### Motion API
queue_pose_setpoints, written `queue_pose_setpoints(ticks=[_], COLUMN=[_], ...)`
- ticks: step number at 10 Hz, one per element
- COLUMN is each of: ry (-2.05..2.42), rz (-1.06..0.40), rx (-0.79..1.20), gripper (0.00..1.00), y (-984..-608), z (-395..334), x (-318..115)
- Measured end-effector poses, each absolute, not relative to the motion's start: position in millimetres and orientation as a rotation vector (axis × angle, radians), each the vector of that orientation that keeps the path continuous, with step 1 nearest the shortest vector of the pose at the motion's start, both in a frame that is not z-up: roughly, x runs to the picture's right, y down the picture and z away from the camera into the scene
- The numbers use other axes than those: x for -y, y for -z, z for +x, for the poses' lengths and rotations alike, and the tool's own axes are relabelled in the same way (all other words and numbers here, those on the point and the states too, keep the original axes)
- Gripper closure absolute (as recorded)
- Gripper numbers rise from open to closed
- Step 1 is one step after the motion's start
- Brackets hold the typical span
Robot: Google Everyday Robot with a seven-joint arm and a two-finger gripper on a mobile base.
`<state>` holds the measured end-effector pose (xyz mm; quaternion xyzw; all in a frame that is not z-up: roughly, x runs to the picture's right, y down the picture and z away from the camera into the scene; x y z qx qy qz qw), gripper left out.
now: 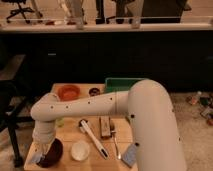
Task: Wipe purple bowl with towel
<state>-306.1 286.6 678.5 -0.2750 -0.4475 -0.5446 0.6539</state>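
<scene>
The purple bowl [53, 152] sits at the near left corner of the wooden table [67, 131]. My gripper [41, 152] points down at a slant into the bowl's left side, at the end of the white arm [90, 106] that reaches in from the right. A pale towel [36, 158] shows at the gripper's tip against the bowl's left rim, and the gripper appears shut on it. The wrist hides part of the bowl's inside.
A white bowl [80, 150] stands right of the purple bowl. An orange bowl [69, 92], a small dark cup [94, 91] and a green bin [121, 84] are at the back. A white-handled brush [93, 136], a brown bar [105, 127] and a blue-grey sponge [130, 156] lie towards the right.
</scene>
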Motion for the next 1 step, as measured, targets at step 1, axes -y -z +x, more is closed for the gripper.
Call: queue_pose_setpoints(ticks=[1], ry=[1.235], rz=[-0.631], rx=[1.033], gripper=[1.00], y=[-674.4], z=[-306.2], x=[-294.7])
